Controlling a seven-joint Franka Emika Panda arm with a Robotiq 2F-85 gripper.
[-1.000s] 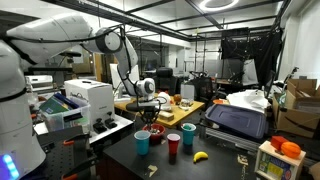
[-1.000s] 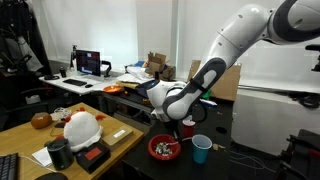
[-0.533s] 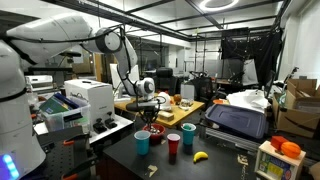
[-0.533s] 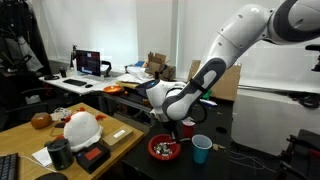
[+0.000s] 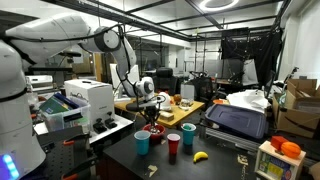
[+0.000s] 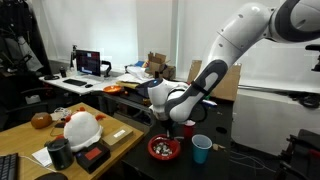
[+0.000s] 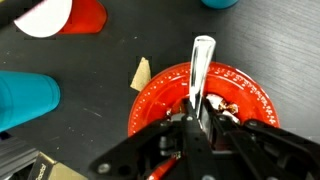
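Observation:
In the wrist view my gripper [image 7: 197, 118] is shut on a slim silver utensil [image 7: 203, 60] that points out over a red bowl [image 7: 155, 92] holding bits of food. In both exterior views the gripper [image 5: 152, 113] [image 6: 172, 122] hangs just above that red bowl [image 5: 155, 130] [image 6: 164, 149] on the dark table. A teal cup [image 7: 25, 100] [image 5: 142, 142] and a red cup [image 7: 75, 17] [image 5: 174, 145] stand beside the bowl. The utensil's far end rests over the bowl's rim; its held end is hidden between the fingers.
A second blue cup [image 5: 188, 133] [image 6: 201, 149] and a banana [image 5: 200, 156] are near the bowl. A tan scrap [image 7: 141, 72] lies on the table. A white printer [image 5: 85, 100], a black case [image 5: 238, 120] and a white plush toy stand around.
The arm has shifted very slightly over the red bowl. The grip on the utensil is unchanged.

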